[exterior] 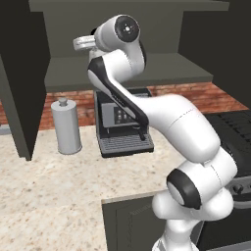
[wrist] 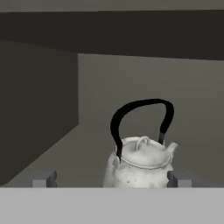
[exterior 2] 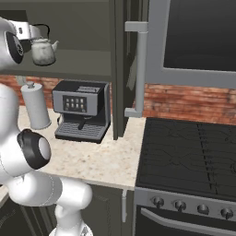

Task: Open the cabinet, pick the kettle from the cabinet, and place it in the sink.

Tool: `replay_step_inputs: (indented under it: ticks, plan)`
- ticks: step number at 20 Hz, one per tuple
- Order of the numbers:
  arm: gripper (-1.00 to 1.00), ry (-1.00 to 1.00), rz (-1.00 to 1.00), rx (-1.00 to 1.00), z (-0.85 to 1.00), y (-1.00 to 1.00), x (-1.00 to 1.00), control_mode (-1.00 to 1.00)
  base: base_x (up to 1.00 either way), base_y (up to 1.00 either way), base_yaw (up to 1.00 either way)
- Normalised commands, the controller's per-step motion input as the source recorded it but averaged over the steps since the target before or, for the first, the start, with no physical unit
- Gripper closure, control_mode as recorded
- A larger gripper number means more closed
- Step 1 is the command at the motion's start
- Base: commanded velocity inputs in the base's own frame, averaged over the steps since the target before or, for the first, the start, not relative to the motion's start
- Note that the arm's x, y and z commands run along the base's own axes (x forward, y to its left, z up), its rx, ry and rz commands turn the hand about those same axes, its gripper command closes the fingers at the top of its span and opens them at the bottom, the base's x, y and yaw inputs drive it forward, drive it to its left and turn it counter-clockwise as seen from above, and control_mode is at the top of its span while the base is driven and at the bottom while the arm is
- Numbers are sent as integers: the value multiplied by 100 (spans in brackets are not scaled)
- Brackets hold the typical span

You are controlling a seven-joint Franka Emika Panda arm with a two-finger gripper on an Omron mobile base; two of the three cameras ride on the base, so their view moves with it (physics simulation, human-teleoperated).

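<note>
The gripper (wrist: 112, 178) stands with its jaws spread wide and holding nothing; in the hand view its two grey fingertips (wrist: 43, 178) rise at either side, and the kettle (wrist: 140, 164) sits between and just beyond them, upright on the shelf, not touched by either tip. The kettle's black arched handle (wrist: 140, 118) loops over its lid, with its short spout pointing toward the right of that view. It stands inside the open cabinet (exterior 2: 87, 64), on the plain shelf, toward the left part of the compartment as the right base view shows it, with the hand right beside it at the picture's left edge. The cabinet door (exterior 2: 120, 69) is swung out, edge-on to the camera, its long silver bar handle (exterior 2: 140, 69) facing the stove side. Below the shelf, on the speckled counter (exterior: 54, 191), a tall grey cylinder with a knob (exterior: 66, 126) stands near a dark coffee machine (exterior 2: 83, 115) against the brick backsplash (exterior 2: 184, 103). The machine's front panel carries small square icons and a strip of lettering too small to read. To the right of the counter lies a black gas stove (exterior 2: 189, 156) with a row of knobs along its front.
</note>
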Motion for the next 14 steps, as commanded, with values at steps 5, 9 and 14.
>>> replay_step_inputs:
  ticks: [5,9,14]
  plan:
    - [-100,0,0,0,3,1,16,-100,0,0,0]
    - [-100,0,0,0,1,8,16,-100,0,0,0]
    - [-100,0,0,0,0,12,17,-100,0,0,0]
